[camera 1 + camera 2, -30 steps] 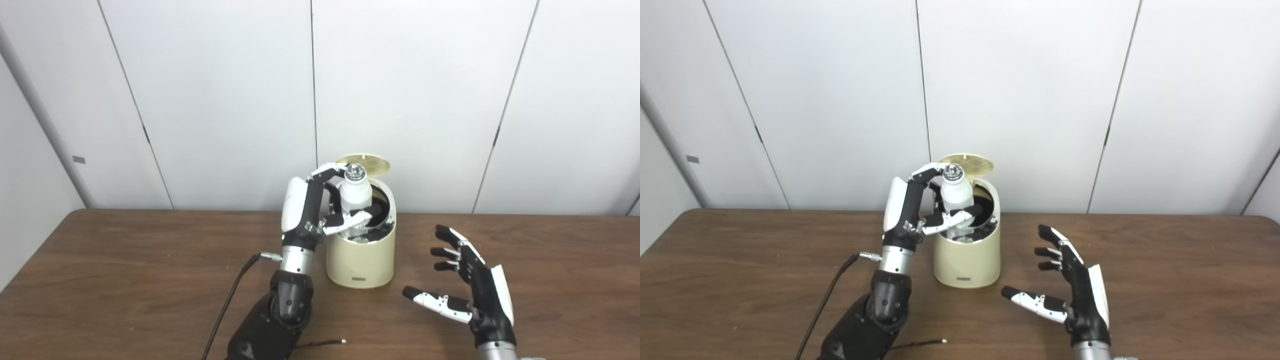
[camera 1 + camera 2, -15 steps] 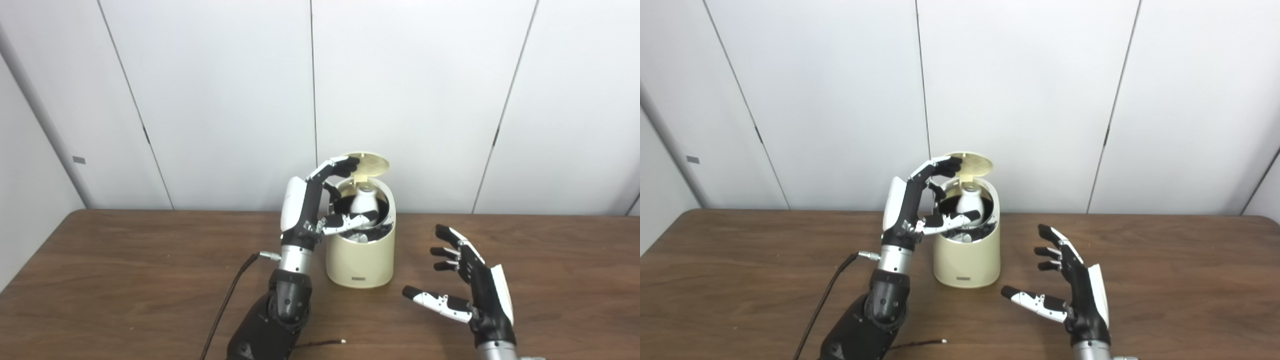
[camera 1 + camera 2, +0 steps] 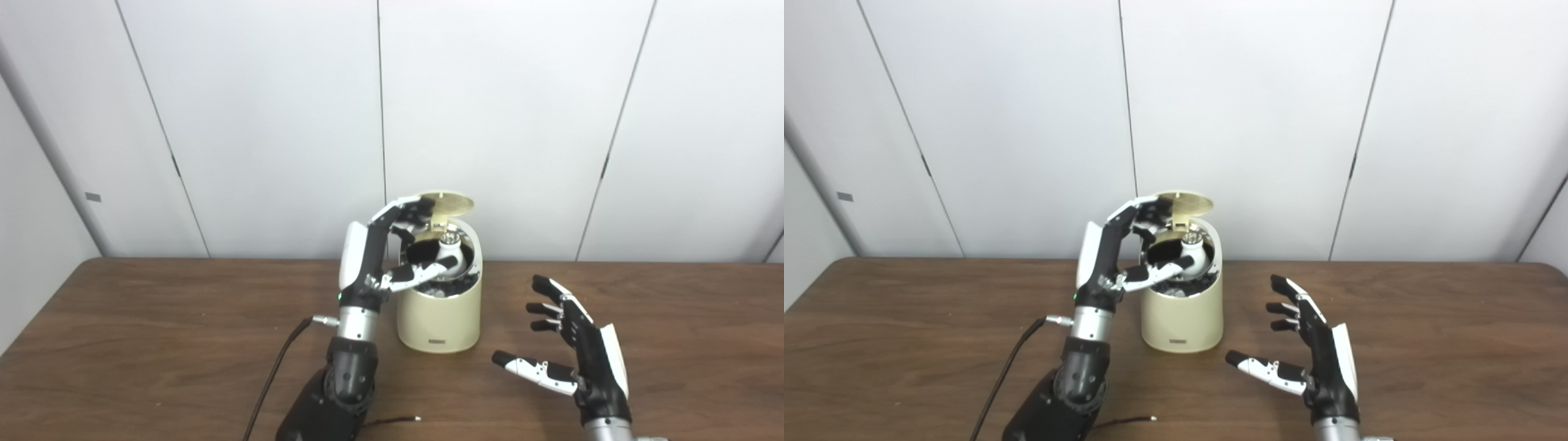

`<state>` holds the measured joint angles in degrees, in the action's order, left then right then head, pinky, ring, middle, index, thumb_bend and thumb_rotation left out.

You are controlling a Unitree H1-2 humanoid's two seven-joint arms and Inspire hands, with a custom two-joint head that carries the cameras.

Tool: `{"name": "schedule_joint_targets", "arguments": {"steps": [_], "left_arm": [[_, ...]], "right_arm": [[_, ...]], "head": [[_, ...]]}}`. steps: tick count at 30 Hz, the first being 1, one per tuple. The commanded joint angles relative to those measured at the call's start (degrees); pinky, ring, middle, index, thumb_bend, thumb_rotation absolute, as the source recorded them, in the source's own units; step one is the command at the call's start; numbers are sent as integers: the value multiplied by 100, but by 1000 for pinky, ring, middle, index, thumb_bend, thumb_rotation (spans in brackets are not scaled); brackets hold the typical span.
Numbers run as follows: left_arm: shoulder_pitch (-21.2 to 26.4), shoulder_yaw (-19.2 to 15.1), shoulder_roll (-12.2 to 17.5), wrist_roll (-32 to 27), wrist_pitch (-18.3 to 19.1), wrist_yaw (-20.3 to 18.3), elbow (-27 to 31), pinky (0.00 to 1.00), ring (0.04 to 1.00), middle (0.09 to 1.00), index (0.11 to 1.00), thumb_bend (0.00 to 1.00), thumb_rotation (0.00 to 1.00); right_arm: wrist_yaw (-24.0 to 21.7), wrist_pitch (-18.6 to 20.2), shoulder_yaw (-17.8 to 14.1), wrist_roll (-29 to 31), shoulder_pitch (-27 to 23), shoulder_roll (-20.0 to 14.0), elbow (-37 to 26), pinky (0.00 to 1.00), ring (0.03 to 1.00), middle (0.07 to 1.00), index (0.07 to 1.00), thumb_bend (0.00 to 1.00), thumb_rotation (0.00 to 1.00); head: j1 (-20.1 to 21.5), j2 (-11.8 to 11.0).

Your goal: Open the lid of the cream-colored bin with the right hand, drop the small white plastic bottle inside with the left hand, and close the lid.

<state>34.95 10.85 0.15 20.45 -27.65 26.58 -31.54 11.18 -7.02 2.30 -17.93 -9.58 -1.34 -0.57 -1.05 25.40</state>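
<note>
The cream-colored bin [image 3: 438, 312] stands on the brown tabletop [image 3: 147, 343] near its far edge, its round lid [image 3: 449, 203] tipped up and open at the far side. The small white plastic bottle [image 3: 448, 246] lies tilted inside the bin's mouth, cap up, among dark contents. The left hand [image 3: 381, 257] is raised just left of the bin, its fingers [image 3: 409, 211] spread apart, the upper ones reaching toward the lid's edge and the thumb stretched across the opening in front of the bottle; it grips nothing. The right hand [image 3: 576, 349] hovers low over the tabletop to the right of the bin, well apart from it, fingers splayed and empty. A dark cable [image 3: 275, 373] trails along the near left
</note>
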Motion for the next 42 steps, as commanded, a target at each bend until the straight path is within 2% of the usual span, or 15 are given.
{"name": "schedule_joint_targets", "arguments": {"steps": [1, 7, 12, 16, 18, 20, 22, 25, 26, 29, 30, 32, 35, 40, 42], "left_arm": [[39, -50, 116, -130, 77, -31, 242, 383, 454, 468, 536, 523, 0], [-243, -220, 256, -566, 77, -429, 844, 252, 333, 441, 516, 515, 0], [-460, -486, 374, -538, 110, -583, 1125, 258, 329, 439, 513, 515, 0], [-655, -682, 508, -745, 97, -841, 1309, 261, 338, 443, 508, 516, 0], [-743, -765, 563, -816, 105, -945, 1365, 275, 357, 452, 507, 517, 0], [-848, -847, 641, -871, 117, -1065, 1437, 371, 462, 484, 492, 516, 0], [-971, -906, 757, -976, 131, -1256, 1497, 422, 515, 496, 487, 516, 0], [-1118, -940, 898, -1038, 274, -1532, 1624, 453, 563, 506, 484, 515, 0], [-1176, -942, 953, -1057, 334, -1638, 1676, 478, 590, 607, 493, 510, 36], [-1331, -939, 1097, -1185, 456, -1958, 1736, 530, 635, 703, 498, 507, 57], [-1380, -932, 1148, -1208, 509, -2063, 1743, 552, 655, 724, 627, 563, 57], [-1443, -912, 1235, -1183, 525, -2213, 1709, 610, 699, 763, 761, 613, 74], [-1504, -900, 1304, -1150, 480, -2371, 1622, 627, 713, 772, 799, 641, 92], [-1586, -883, 1369, -1146, 510, -2617, 1514, 620, 713, 770, 798, 670, 127], [-1611, -868, 1389, -1115, 485, -2672, 1468, 610, 708, 764, 791, 674, 105]], "right_arm": [[-1, -182, -4, 14, -167, 3, -220, 606, 719, 829, 812, 766, 158], [4, -239, -27, 46, -177, -30, -143, 601, 715, 828, 811, 767, 157], [-7, -317, -39, 89, -184, -100, -56, 603, 716, 829, 813, 763, 147], [-10, -358, -28, 90, -184, -163, 0, 600, 711, 828, 813, 771, 178], [-22, -350, -32, 112, -185, -175, -14, 603, 711, 826, 812, 773, 180], [-37, -392, -37, 134, -199, -206, -2, 602, 713, 826, 813, 767, 168], [-56, -367, -53, 150, -234, -224, -1, 607, 718, 826, 813, 763, 164], [-136, -249, -46, 121, -328, -274, -60, 617, 729, 832, 816, 747, 169], [-178, -225, -31, 96, -386, -313, -78, 620, 735, 837, 819, 722, 167], [-278, -138, 5, -31, -634, -401, -165, 598, 722, 818, 804, 694, 169], [-339, -52, 25, -67, -728, -428, -216, 597, 721, 813, 800, 685, 174], [-464, 145, 62, -115, -909, -476, -310, 615, 739, 815, 804, 662, 187], [-672, 427, 137, -275, -1198, -584, -422, 620, 752, 820, 817, 650, 226], [-1090, 933, 304, -601, -1767, -837, -579, 629, 763, 824, 812, 631, 326], [-1257, 1114, 355, -662, -1988, -917, -611, 640, 767, 819, 805, 647, 348]], "head": [[-7, 4], [-31, -26], [-80, -62], [-53, -122], [-42, -132], [-18, -133], [6, -152], [55, -180], [72, -185], [161, -234], [180, -234], [220, -244], [304, -287], [330, -344], [332, -355]]}}
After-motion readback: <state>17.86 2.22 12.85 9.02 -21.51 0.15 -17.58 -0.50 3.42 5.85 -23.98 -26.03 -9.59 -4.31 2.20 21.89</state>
